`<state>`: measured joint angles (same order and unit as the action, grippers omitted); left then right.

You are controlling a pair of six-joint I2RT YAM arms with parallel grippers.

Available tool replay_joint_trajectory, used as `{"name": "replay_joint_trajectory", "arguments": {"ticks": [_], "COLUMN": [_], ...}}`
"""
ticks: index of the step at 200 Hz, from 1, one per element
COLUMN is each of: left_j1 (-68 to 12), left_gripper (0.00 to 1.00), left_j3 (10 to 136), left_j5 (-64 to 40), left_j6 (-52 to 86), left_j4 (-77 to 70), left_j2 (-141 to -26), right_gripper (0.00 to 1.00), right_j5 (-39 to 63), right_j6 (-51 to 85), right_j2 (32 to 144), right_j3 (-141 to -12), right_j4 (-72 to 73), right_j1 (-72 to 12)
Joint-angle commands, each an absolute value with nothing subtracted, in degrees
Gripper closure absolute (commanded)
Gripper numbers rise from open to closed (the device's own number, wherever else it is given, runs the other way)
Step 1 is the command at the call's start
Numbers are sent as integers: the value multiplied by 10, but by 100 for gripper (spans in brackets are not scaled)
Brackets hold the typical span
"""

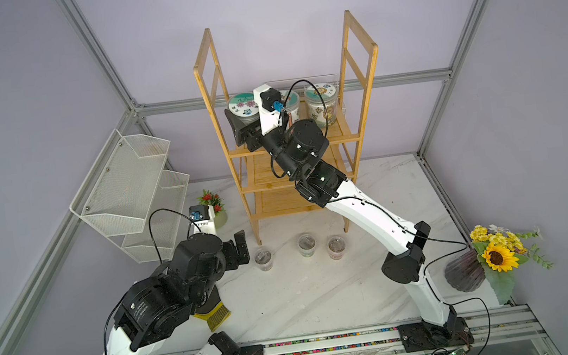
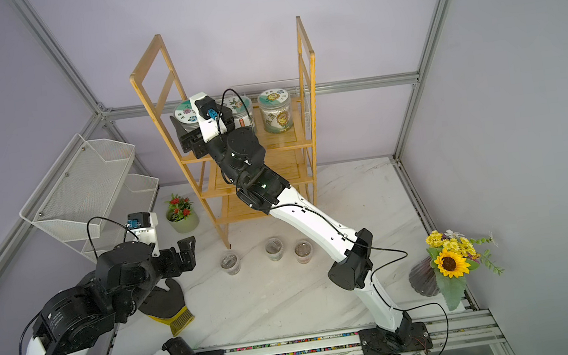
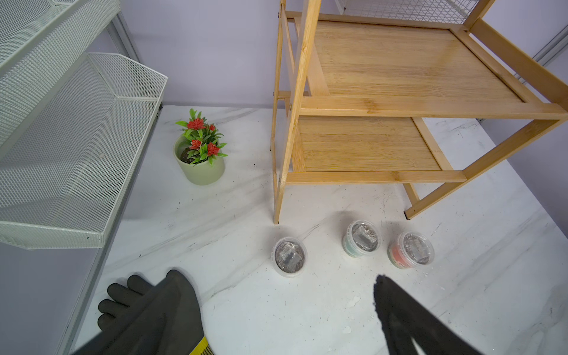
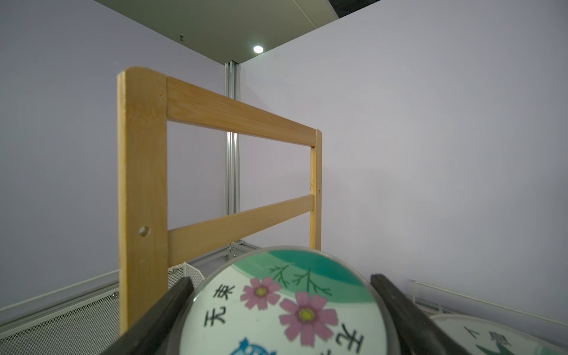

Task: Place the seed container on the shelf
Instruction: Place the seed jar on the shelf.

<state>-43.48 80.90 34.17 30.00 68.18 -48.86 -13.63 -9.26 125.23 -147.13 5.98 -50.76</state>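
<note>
Clamping the jar between its fingers, the right gripper holds it at the left end of the shelf's top tier. The left gripper hangs spread over the counter.

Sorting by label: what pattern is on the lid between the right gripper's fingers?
The lid: white, pink flowers, teal band, black characters; best in right wrist view.

The clear jar had a flowered lid. It stood upright at the top tier of the shelf, left end.
</note>
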Motion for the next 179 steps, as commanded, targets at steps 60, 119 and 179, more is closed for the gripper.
{"name": "replay_joint_trajectory", "arguments": {"ticks": [60,119,179], "left_j1": [-431,-431,-431], "left_gripper": [0,0,0], "left_j3": [825,821,821], "left_j5": [338,338,342], "left_j6": [299,301,301], "left_j4": [657,657,659], "left_j2": [-485,-483,-481], "right_gripper": [64,65,64], "right_j5": [-145,-147,-148], "right_j6": [-82,-73,-69], "right_j2": [1278,1293,1302], "right_j3": [-1506,-1516,-1519], "right_j4": [106,114,117], "right_j1": [-502,-499,-494]}}
